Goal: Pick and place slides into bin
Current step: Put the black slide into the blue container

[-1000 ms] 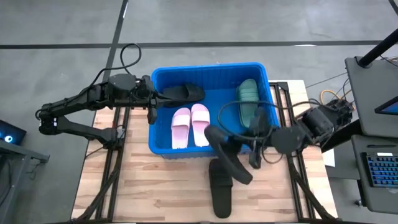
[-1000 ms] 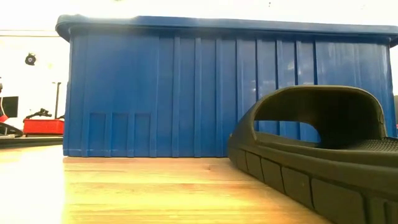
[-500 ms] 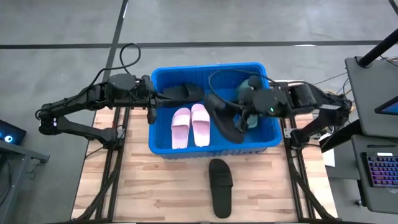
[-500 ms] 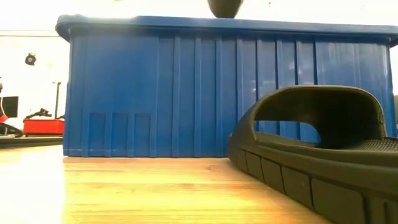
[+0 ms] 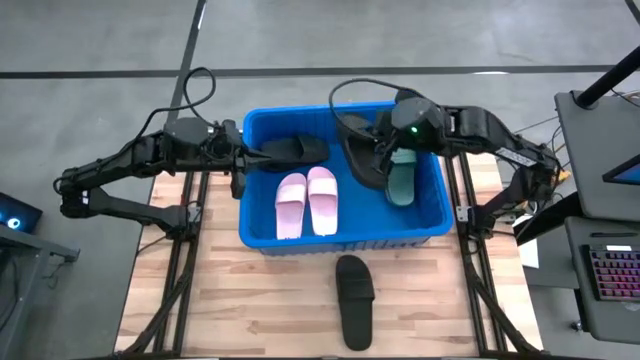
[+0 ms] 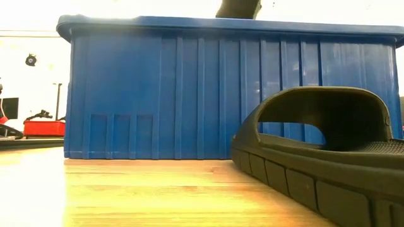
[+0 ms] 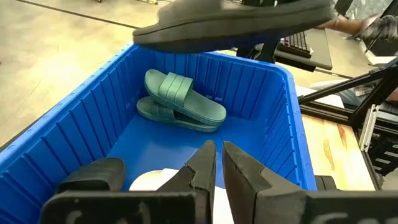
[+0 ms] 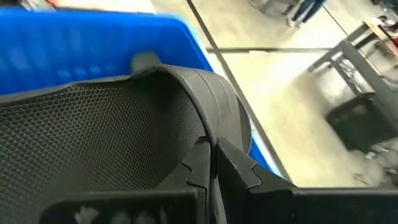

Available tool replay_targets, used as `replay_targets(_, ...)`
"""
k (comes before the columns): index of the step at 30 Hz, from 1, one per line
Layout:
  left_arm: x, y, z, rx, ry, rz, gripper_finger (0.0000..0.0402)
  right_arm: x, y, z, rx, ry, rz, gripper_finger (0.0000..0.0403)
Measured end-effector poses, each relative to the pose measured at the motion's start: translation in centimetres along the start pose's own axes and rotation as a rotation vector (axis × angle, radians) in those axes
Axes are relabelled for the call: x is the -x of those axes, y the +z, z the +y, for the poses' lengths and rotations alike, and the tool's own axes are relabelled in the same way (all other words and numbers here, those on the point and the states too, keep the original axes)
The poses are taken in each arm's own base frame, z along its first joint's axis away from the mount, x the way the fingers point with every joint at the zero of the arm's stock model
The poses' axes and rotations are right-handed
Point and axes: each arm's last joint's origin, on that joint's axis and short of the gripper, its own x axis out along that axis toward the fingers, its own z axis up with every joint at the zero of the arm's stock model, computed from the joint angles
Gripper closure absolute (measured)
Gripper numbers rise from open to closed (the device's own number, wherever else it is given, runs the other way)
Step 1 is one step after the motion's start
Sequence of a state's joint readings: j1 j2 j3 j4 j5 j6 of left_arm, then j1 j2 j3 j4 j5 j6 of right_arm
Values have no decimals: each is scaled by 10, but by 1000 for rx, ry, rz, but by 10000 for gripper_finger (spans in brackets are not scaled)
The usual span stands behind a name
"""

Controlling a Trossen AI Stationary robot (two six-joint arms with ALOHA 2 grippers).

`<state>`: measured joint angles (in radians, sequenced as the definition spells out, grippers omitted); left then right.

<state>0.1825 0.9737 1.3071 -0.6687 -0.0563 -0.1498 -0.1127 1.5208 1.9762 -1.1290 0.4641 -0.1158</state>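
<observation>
Right gripper (image 5: 385, 152) is over the far right part of the bin (image 5: 262, 235), fingers pressed together on a black slide (image 5: 362, 160), pinching its strap edge; right wrist view shows the textured footbed and strap right at the fingertips (image 8: 208, 163). The held slide hangs in the air above the bin's inside, tilted, partly over the green pair (image 5: 400, 172). In the left wrist view it shows as a dark sole (image 7: 230, 25) floating above the bin's far rim. Low view catches just a dark bit of it (image 6: 238, 8) above the bin rim.

Left gripper (image 5: 240, 170) sits at the bin's left wall near the far left corner, fingers closed with only a thin slit between them, holding nothing; its fingertips (image 7: 208, 163) point into the bin.

Bin contents: pink pair (image 5: 307, 202) side by side on the floor near the middle, one black slide (image 5: 288, 150) along the far wall on the left, green pair at the right, one stacked on the other in the left wrist view (image 7: 180, 101).

One more black slide (image 5: 354, 300) lies on the table (image 5: 230, 300) in front of the bin, apart from it, well away from both grippers; low view shows it close up (image 6: 322, 157) with the bin wall (image 6: 164, 94) behind
</observation>
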Motion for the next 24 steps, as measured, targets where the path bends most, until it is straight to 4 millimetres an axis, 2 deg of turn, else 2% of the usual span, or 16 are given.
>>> replay_targets(7, 2, 0, 0, 1, -1, -7, 388, -38, -8, -6, 151, -31, 156, 392)
replay_targets(14, 3, 0, 0, 1, -1, -10, 388, -81, -20, 12, 349, -18, 288, 392)
replay_targets(24, 9, 1, 0, 1, -4, -26, 388, -125, -58, 35, 458, -2, 419, 392)
